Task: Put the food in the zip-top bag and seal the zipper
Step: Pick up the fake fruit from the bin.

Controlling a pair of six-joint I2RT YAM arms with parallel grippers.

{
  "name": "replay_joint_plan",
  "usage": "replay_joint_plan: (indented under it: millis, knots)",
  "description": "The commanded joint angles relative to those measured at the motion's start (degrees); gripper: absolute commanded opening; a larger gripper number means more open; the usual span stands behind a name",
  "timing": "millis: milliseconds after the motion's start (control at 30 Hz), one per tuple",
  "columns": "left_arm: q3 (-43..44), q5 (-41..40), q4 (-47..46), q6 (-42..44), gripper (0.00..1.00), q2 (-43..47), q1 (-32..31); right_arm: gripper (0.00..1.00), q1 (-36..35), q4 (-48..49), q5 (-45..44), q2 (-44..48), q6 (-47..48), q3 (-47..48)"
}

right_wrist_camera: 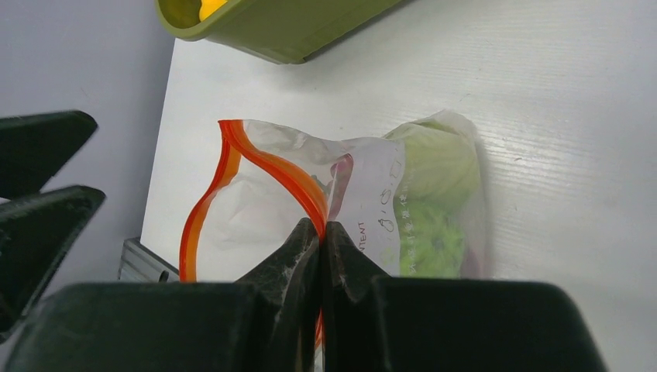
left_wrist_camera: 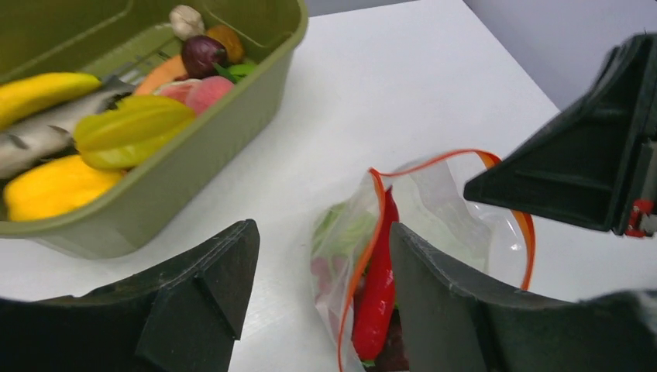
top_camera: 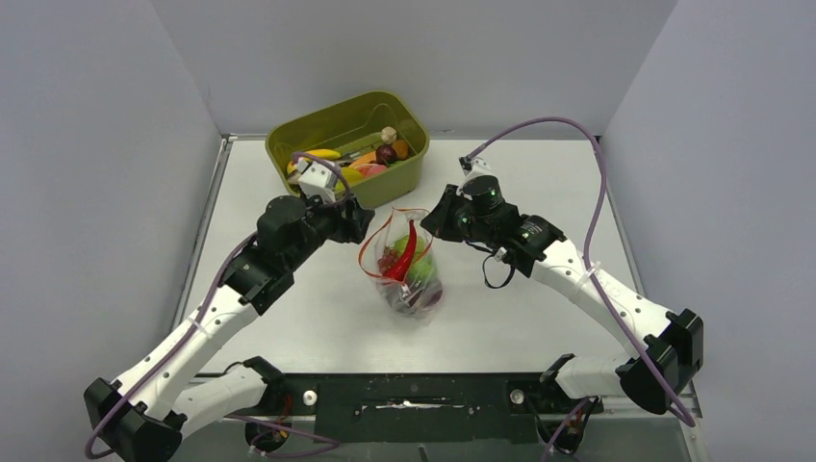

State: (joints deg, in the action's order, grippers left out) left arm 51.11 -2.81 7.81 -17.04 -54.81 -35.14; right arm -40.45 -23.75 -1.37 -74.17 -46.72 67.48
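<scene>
Right gripper (right_wrist_camera: 321, 229): clenched, its two fingers closed on the bag's zipper strip between them.
Right gripper's hold: it pinches the zipper (right_wrist_camera: 230, 136) on one side of the mouth of the zip-top bag (right_wrist_camera: 372, 186); the orange strip runs straight into the closed fingertips.
Left gripper (left_wrist_camera: 321, 232): released, with its fingers (left_wrist_camera: 201, 287) spread wide and nothing clamped between them.
Left gripper and bag: from the left wrist, the other side of the rim and a red chili (left_wrist_camera: 377, 294) lie between the spread fingers, hard against the inner face of one of them. I cannot tell whether that finger touches the plastic.
Bag's place: it stands on the tabletop (top_camera: 318, 318) just on the near side of the olive-green tub (top_camera: 399, 178), apart from its wall, with one gripper on either side of its mouth.
Bag's mouth: open, with the zipper bowed into a loop, so the two sides are not pressed together.
Food in the bag: the red chili stands on end, poking up toward the rim; a pale green leafy piece (right_wrist_camera: 434, 201) sits deeper in, and something dark lies at the bottom, too blurred to name.
Food in the tub: a yellow banana (left_wrist_camera: 39, 93), a yellow-green star fruit (left_wrist_camera: 132, 132), a purple onion (left_wrist_camera: 203, 53) and several other pieces.
</scene>
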Motion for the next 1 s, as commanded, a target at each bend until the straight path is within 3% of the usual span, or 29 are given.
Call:
replay_joint_plan:
  millis: [0, 133, 333, 533, 600, 967]
  knots:
    - [8.46, -6.34, 7.20, 9.94, 0.63, -4.23, 1.18, 0.00, 0.14, 0.42, -0.49, 2.17, 0.99, 3.44]
    - [13.31, -4.55, 10.01, 12.85, 0.69, -8.62, 6.43, 0.00, -0.06, -0.49, -0.91, 2.74, 0.89, 3.40]
    - [16.72, 15.00, 7.60, 13.92, 0.69, -15.06, 20.96, 0.00, -0.25, -1.26, -1.04, 3.15, 0.93, 3.75]
    - [17.72, 26.51, 4.78, 22.85, 0.69, -18.60, 26.54, 0.00, -0.42, -2.15, -0.97, 3.36, 1.01, 3.76]
    - [19.55, 32.12, 4.07, 23.61, 0.69, -20.39, 28.73, 0.00, -0.40, -2.98, -0.75, 3.10, 1.21, 4.26]
    - [32.20, 44.82, 10.17, 26.75, 0.70, -34.12, 35.12, 0.00, -0.38, -3.95, -2.32, 2.80, 2.14, 6.09]
